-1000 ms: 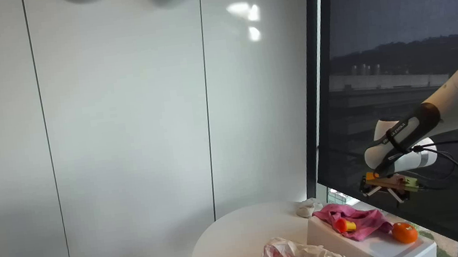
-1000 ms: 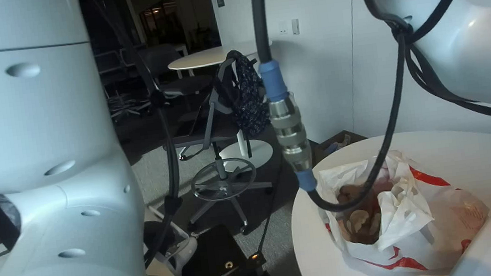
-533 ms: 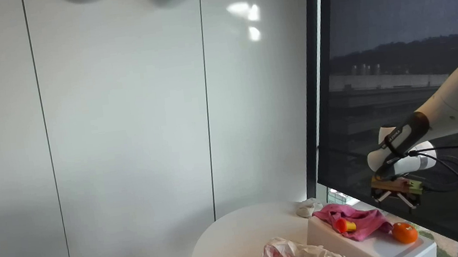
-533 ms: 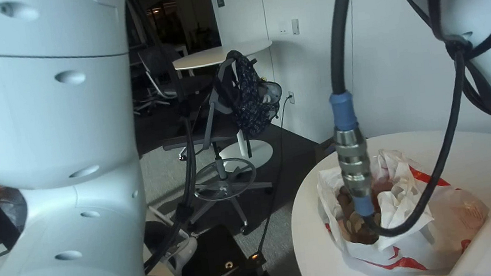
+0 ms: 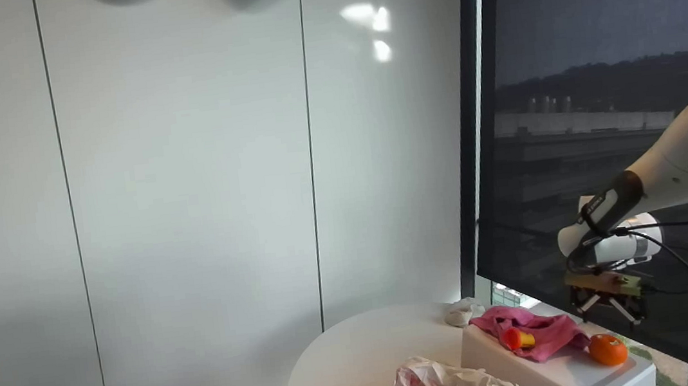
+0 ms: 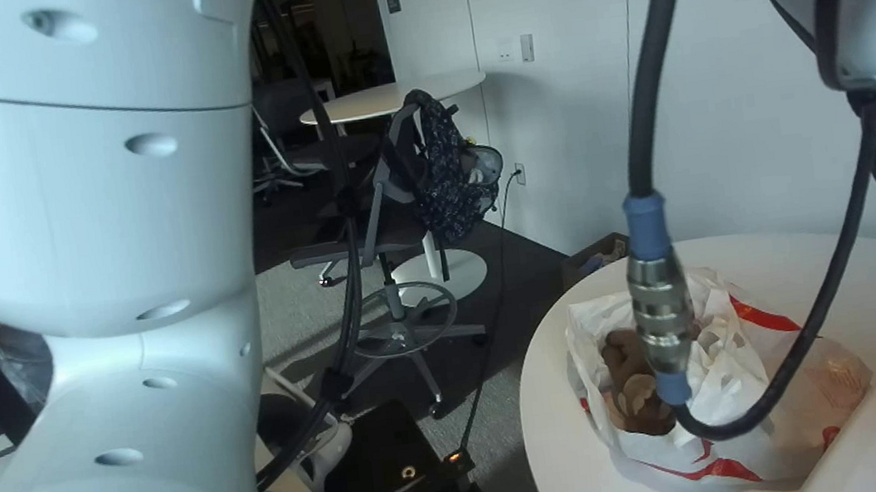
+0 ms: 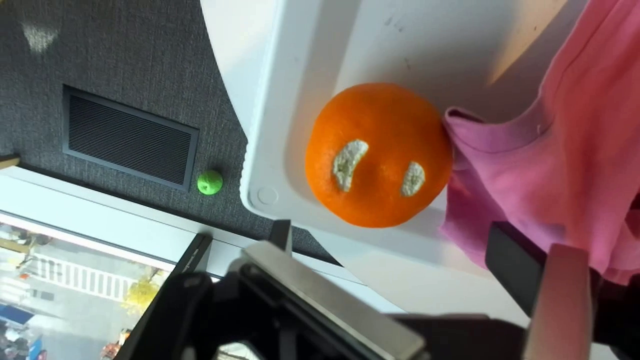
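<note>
1. White wall panels [image 5: 186,172] are filling most of the background in an exterior view, and a dark, see-through shade [image 5: 608,7] is hanging toward the right. A round white table [image 5: 362,353] is standing low down, carrying a crumpled plastic bag [image 5: 456,382] and, beside it, a white box [image 5: 559,377].

2. On top of that box, a pink cloth [image 5: 550,328] is lying bunched, and a red-and-yellow object [image 5: 519,338] is resting on it. The orange fruit [image 5: 608,349] is sitting just beside the cloth, near the end of the box. I'm seeing my gripper [image 5: 611,316] hanging near the fruit, higher up and apart from it.

3. In an exterior view, my arm [image 6: 99,204] is taking up the left side, and a metal cable connector [image 6: 661,310] is dangling in front of the bag, which is gaping around something brown [image 6: 632,398]. Farther back, a dark backpack [image 6: 441,170] is hanging on a chair [image 6: 338,251].

4. Through the wrist view, I'm looking down on the fruit, which is showing two pale patches and lying inside the box top's raised rim [image 7: 270,125], apparently touching the cloth's corner. My gripper's jaws are standing wide apart, gripping nothing; the fruit is lying beyond the fingertips, not between them. On the dark carpet [image 7: 150,65], a green round object [image 7: 209,182] is resting near a floor vent [image 7: 130,137].
</note>
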Available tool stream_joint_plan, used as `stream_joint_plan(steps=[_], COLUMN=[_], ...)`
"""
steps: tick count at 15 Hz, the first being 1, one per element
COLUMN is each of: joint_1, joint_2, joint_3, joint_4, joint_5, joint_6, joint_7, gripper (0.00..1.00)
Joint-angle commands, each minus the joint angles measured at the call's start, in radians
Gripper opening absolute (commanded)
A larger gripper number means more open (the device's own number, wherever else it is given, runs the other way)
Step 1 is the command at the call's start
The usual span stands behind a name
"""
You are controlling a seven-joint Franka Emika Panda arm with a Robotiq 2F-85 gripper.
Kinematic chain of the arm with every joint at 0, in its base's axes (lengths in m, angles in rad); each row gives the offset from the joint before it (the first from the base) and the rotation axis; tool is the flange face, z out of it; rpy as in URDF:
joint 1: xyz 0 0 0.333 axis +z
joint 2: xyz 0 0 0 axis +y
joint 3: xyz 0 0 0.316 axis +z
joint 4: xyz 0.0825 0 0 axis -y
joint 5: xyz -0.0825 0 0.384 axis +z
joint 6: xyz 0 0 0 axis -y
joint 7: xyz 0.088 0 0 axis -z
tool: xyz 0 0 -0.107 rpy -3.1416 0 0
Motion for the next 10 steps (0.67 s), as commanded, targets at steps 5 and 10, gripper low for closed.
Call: stream_joint_plan(steps=[5,10], joint_1=[-0.006,-0.005], joint_2=[0.031,0.074], joint_3=[0.003,0.007], joint_4=[0.007,0.012], joint_5=[0.050,0.079], joint_6=[-0.009,-0.025], joint_7=[0.028,0.037], gripper=[1.00,1.00])
